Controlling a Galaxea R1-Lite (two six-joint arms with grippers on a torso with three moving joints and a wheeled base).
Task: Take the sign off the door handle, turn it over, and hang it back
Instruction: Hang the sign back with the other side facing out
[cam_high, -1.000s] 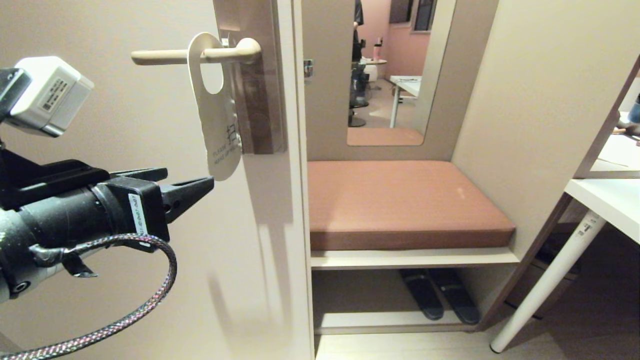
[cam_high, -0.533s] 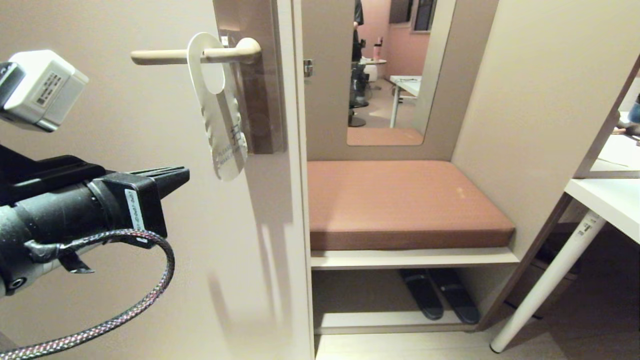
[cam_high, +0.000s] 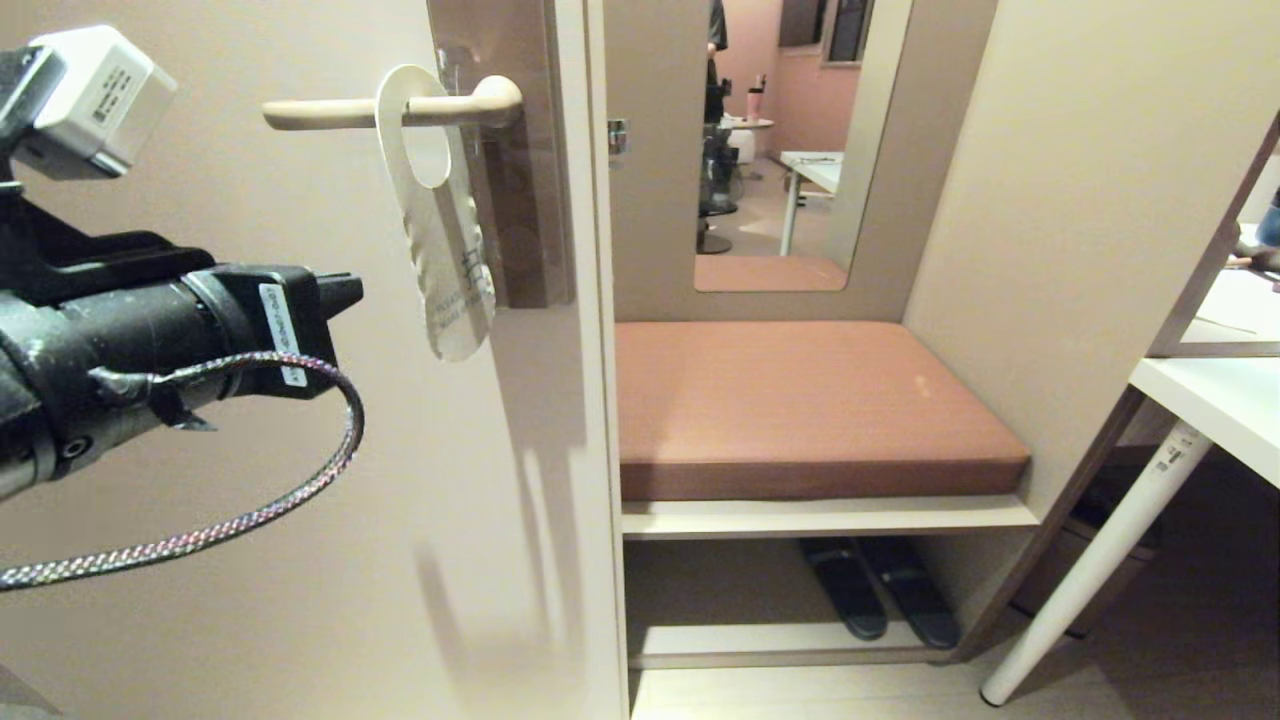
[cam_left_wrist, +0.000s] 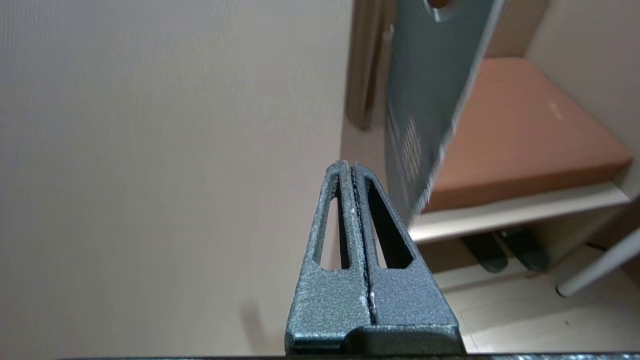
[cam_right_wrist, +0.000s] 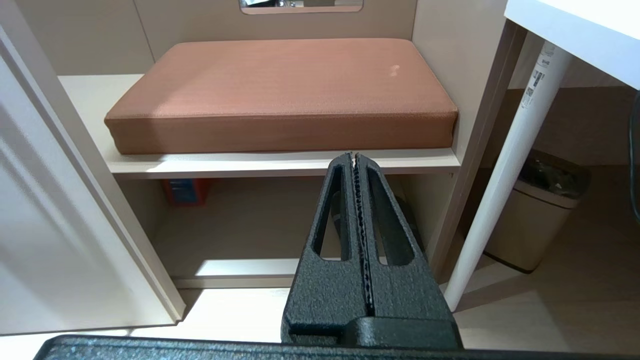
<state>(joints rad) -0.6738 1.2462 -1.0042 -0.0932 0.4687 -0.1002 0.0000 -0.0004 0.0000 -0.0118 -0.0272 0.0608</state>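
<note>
The left gripper (cam_high: 345, 290) hovers beside the door, its jaws pressed together on nothing, so it should spread them first, then pinch the lower end squarely; the sign (cam_high: 440, 215) hangs on the door handle (cam_high: 380, 110) — long axis near vertical, white face outward, tail tipped slightly right.
</note>
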